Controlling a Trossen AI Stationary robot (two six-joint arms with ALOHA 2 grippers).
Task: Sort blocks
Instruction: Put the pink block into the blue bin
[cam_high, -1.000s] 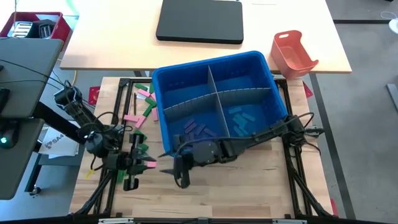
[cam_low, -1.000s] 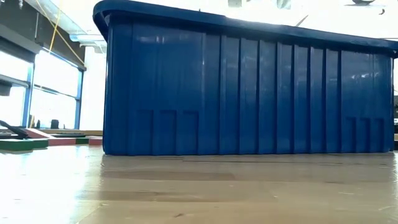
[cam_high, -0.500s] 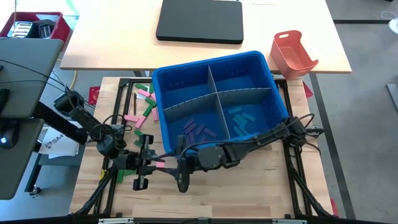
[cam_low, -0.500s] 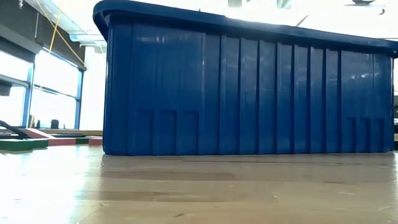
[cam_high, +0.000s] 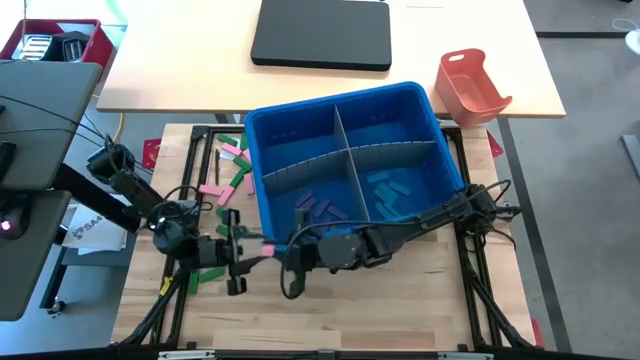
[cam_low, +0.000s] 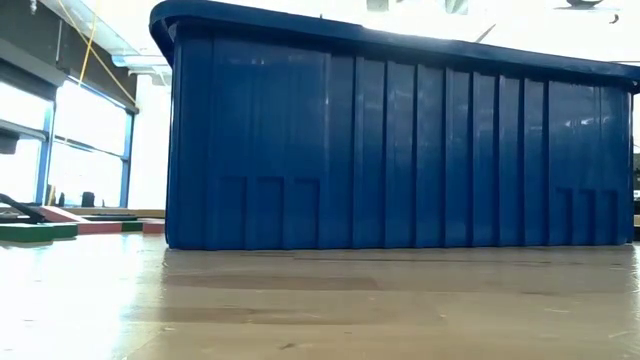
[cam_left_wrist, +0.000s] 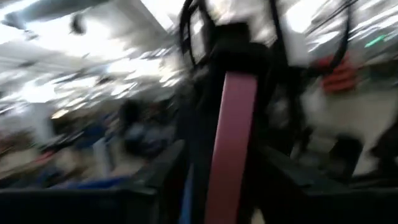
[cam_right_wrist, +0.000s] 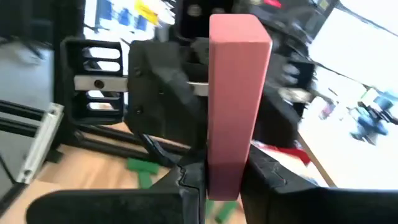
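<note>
Step in hand: a hand-over of one pink block (cam_high: 262, 250) between the two arms, in the air in front of the blue bin's (cam_high: 300, 118) near-left corner.
Pink block, place: it sits between the left end effector (cam_high: 243, 262) and the right end effector (cam_high: 290, 262), which face each other over the table (cam_high: 400, 310).
Pink block, long axis: it runs roughly along the line joining the two end effectors, so each faces one end of it.
Right end effector: its fingers are pressed on the block's end; the right wrist view shows the pink block (cam_right_wrist: 235, 99) standing up out of its two dark fingers (cam_right_wrist: 186, 186).
Left end effector: it is opening to let go of the block; in the left wrist view the pink block (cam_left_wrist: 231, 143) reaches away from it toward the other arm, all of it blurred.
Nearer arm: both are at the block; the right one has the clear hold.
Next move, as a judgement: the right arm needs to carry the block back and over the bin rim, once the left is seen to be free of it.
Other blocks: loose pink and green blocks (cam_high: 232, 168) lie on the table left of the bin; purple blocks (cam_high: 318, 209) and blue blocks (cam_high: 385, 186) lie in separate compartments.
</note>
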